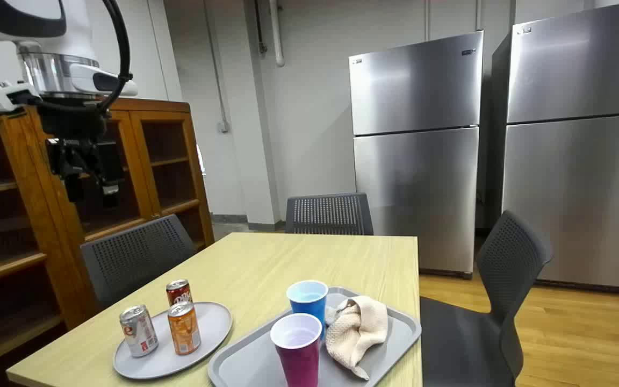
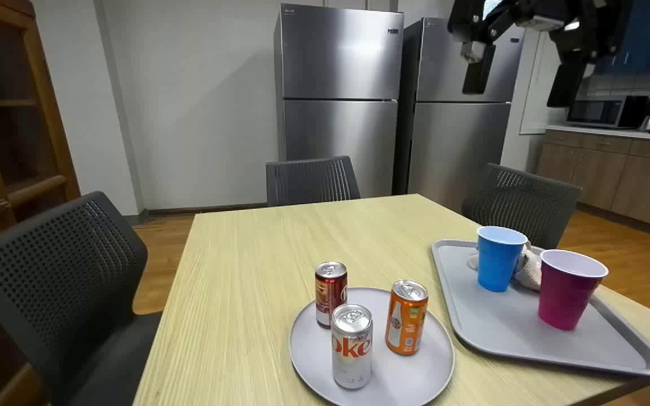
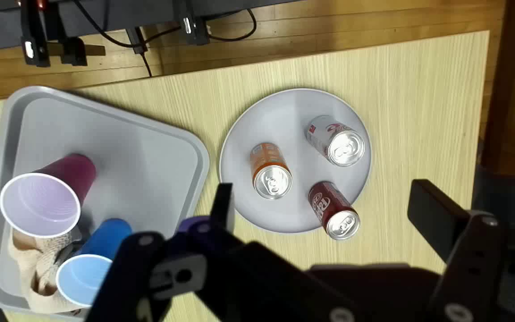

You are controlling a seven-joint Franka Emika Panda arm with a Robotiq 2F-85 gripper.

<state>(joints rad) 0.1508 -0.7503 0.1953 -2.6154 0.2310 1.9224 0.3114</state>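
My gripper (image 1: 92, 193) is open and empty, high above the table, and also shows in an exterior view (image 2: 519, 90). In the wrist view its fingers (image 3: 323, 201) are spread wide, with cans seen far below between them. A round grey plate (image 3: 280, 105) holds three upright cans: a dark red can (image 3: 327, 201), an orange can (image 3: 266, 158) and a silver can (image 3: 322, 132). Left of the plate in the wrist view is a grey tray (image 3: 154, 170) with a magenta cup (image 3: 74, 176), a blue cup (image 3: 107, 239) and a beige cloth (image 3: 38, 273). The gripper touches nothing.
The light wooden table (image 2: 246, 282) bears plate and tray. Dark chairs (image 1: 331, 215) stand around it. A wooden cabinet (image 1: 164, 161) and steel refrigerators (image 1: 417, 193) stand behind. A counter with a microwave (image 2: 596, 111) is at the far right in an exterior view.
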